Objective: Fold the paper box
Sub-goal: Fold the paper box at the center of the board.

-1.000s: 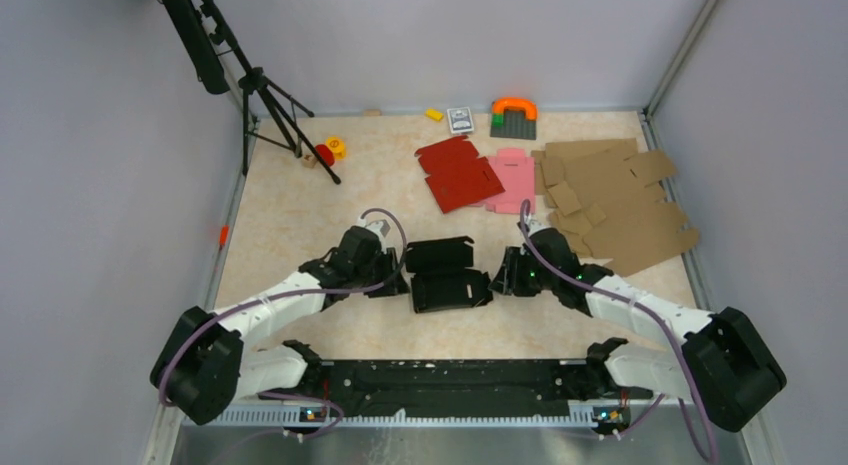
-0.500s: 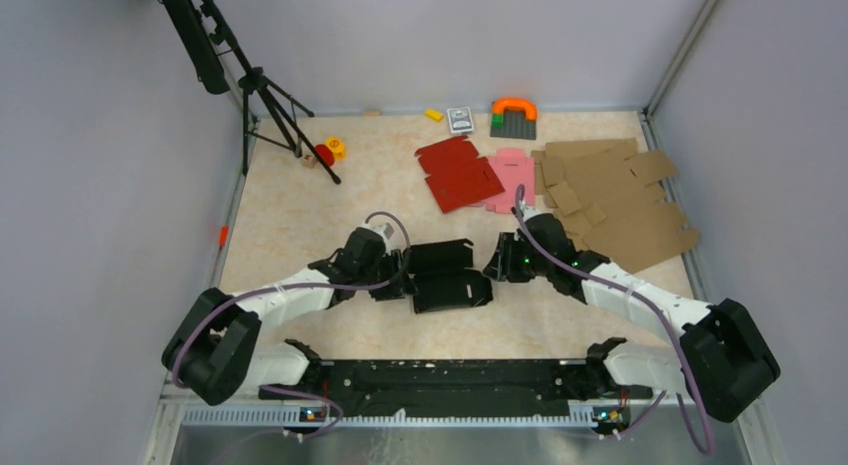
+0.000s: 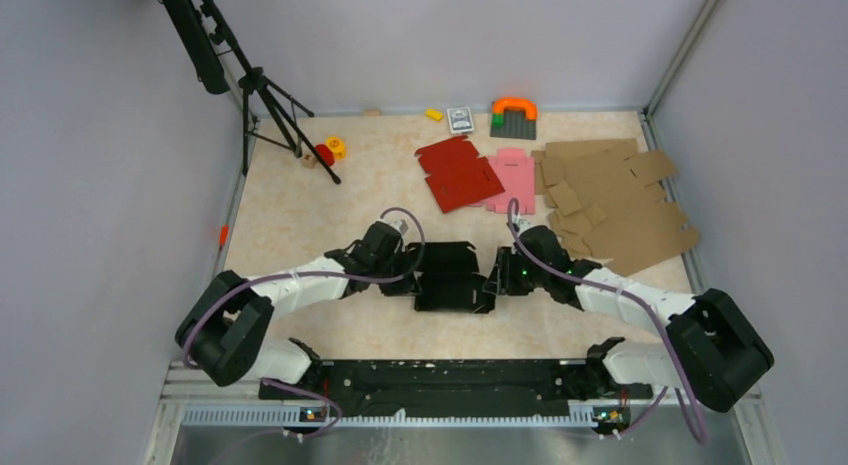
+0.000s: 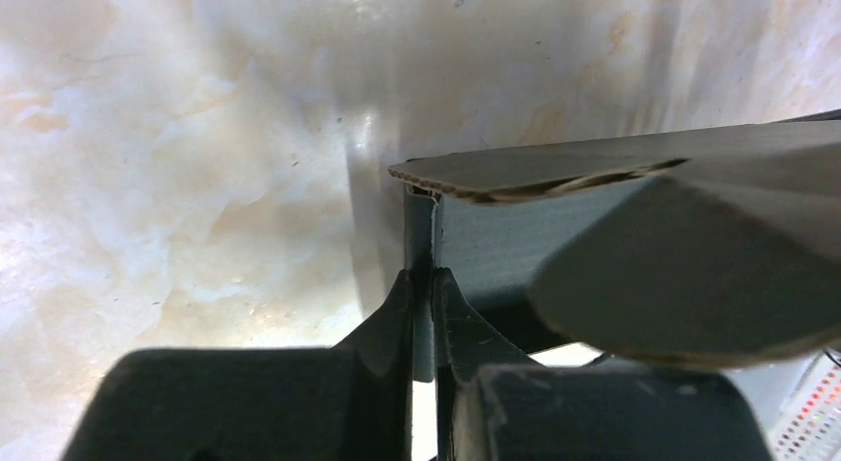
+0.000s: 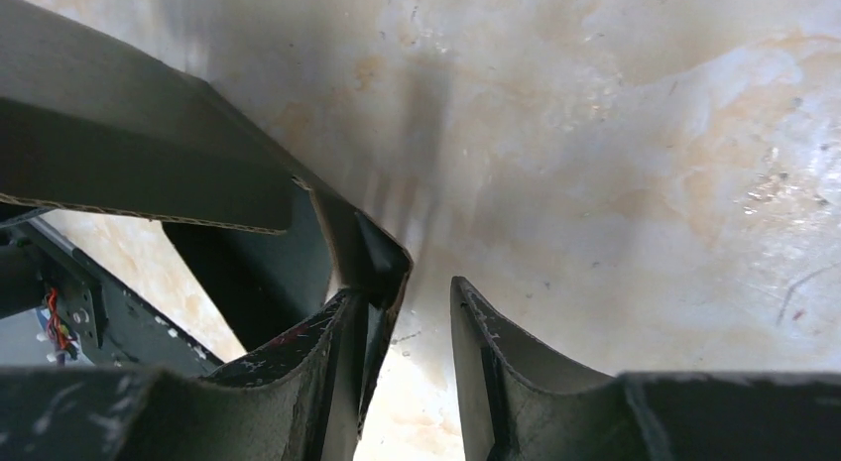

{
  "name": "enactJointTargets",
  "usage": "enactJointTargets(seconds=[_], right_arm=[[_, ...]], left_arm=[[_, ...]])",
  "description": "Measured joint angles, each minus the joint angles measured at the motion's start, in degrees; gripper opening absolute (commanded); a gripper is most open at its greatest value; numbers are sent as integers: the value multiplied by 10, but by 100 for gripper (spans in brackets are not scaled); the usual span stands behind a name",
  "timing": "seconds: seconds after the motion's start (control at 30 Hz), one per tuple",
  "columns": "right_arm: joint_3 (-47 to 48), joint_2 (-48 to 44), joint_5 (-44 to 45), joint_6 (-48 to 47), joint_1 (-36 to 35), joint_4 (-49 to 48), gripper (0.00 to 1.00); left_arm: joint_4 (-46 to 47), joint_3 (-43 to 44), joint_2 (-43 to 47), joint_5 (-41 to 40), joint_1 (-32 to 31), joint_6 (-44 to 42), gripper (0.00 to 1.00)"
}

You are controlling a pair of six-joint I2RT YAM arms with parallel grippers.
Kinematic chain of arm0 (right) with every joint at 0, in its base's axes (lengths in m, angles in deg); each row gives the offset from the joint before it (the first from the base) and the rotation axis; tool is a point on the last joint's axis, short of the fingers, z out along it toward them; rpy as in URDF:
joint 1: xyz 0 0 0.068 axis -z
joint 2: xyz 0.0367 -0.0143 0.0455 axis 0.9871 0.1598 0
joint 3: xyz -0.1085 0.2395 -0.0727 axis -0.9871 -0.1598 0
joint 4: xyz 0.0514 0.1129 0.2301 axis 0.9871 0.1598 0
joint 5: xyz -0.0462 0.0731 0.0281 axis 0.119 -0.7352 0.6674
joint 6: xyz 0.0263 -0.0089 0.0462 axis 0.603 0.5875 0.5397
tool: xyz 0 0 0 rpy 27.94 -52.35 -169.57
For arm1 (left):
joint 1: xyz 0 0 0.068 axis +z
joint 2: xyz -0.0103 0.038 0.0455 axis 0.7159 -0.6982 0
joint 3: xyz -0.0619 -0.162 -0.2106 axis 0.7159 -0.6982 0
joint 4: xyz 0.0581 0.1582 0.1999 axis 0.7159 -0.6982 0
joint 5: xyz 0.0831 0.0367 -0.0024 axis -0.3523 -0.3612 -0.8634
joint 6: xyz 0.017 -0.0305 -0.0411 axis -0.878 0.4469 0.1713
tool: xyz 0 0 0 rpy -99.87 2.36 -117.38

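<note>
The black paper box (image 3: 450, 275) lies half folded in the middle of the table, between the two arms. My left gripper (image 3: 402, 265) is at its left end. In the left wrist view that gripper (image 4: 423, 279) is shut on a thin upright wall of the box (image 4: 516, 253), and a flap juts out above. My right gripper (image 3: 497, 275) is at the box's right end. In the right wrist view it (image 5: 407, 288) stands open, with a folded corner of the box (image 5: 382, 258) between the jaws, resting against the left finger (image 5: 337, 327). The right finger is apart from it.
A red blank (image 3: 458, 175) and a pink blank (image 3: 513, 178) lie behind the box, with brown cardboard blanks (image 3: 610, 200) at the right. A tripod (image 3: 265, 95) stands at the back left near small toys (image 3: 328, 150). Small items (image 3: 513, 115) line the back wall.
My left gripper has moved right onto the box's left end and closed on its wall. The right gripper has crept left to the box's right end.
</note>
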Motion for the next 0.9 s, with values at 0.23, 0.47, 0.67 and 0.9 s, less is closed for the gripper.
enactJointTargets(seconds=[0.23, 0.47, 0.67, 0.9], right_arm=[[-1, 3, 14, 15, -34, -17, 23], [-26, -21, 30, 46, -49, -40, 1], [-27, -49, 33, 68, -54, -48, 0], [-27, -49, 41, 78, -60, -49, 0]], left_arm=[[-84, 71, -32, -117, -70, -1, 0], [-188, 149, -79, -248, -138, -1, 0], [-245, 193, -115, -322, -172, 1, 5], [-271, 220, -145, -336, -178, -2, 0]])
